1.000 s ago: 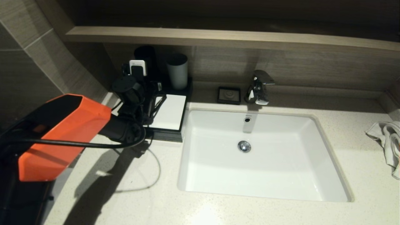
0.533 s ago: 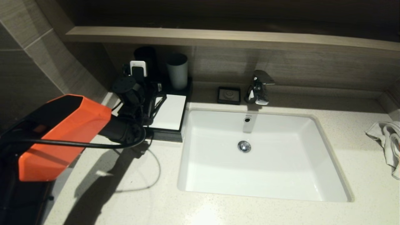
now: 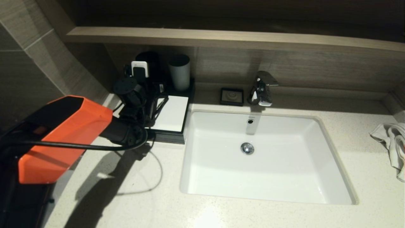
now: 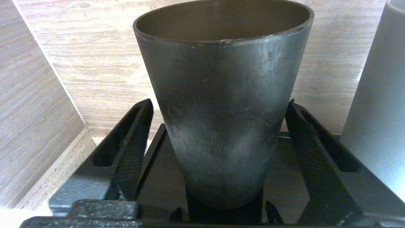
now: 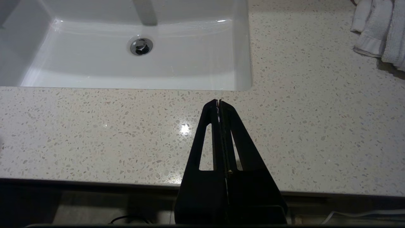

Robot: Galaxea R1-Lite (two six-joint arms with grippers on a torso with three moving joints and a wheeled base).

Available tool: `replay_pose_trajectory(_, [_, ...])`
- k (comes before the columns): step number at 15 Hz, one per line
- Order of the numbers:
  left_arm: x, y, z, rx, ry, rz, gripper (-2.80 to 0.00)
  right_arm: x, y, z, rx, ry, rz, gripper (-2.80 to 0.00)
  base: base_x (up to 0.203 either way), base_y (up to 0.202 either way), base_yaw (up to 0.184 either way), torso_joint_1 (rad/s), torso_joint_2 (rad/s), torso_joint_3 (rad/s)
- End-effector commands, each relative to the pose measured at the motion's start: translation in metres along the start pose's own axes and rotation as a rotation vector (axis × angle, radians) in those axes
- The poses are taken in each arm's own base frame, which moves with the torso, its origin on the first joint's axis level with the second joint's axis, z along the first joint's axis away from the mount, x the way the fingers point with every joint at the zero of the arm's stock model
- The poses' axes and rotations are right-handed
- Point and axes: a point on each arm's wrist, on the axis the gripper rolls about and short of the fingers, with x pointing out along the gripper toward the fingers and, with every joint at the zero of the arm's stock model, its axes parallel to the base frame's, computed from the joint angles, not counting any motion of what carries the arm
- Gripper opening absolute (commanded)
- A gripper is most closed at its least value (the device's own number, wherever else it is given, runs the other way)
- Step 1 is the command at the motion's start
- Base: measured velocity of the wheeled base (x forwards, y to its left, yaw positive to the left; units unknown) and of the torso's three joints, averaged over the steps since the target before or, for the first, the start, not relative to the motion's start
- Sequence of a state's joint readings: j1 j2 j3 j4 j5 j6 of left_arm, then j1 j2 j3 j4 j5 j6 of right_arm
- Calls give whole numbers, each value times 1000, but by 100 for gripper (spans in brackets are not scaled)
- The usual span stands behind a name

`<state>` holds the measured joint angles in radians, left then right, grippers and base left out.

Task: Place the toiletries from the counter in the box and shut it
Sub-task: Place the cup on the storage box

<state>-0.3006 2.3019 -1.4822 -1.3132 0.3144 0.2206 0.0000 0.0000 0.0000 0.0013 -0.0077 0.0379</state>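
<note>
A black cup (image 4: 221,104) stands upright on a black tray (image 3: 167,137) at the back left of the counter, next to a grey cup (image 3: 179,71). My left gripper (image 4: 219,101) is open, one finger on each side of the black cup's lower half, with a gap on both sides. In the head view the left gripper (image 3: 152,91) is above the tray, beside a white flat-lidded box (image 3: 172,112). My right gripper (image 5: 218,102) is shut and empty, parked above the counter's front edge; it is out of the head view.
A white sink (image 3: 190,152) fills the middle of the counter, with a chrome faucet (image 3: 262,88) and a black soap dish (image 3: 232,96) behind it. A white towel (image 3: 392,142) lies at the far right. A wooden shelf (image 3: 221,38) overhangs the back wall.
The black cup's rim sits a little lower in the head view than a second ago. The left arm has barely moved.
</note>
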Motion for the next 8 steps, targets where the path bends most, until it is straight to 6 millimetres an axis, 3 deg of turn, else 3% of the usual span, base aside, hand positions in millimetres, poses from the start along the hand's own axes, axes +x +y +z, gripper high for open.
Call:
replay_pose_trajectory(1, [-1,1,3,-3,-9,4,0,0,0,0,0,0,0,-280,0,0,0,0,0,0])
replay_pose_trajectory(8, [-24,15,33,1,18,-5,0,0,0,0,0,0,0,-280,0,0,0,0,0,0])
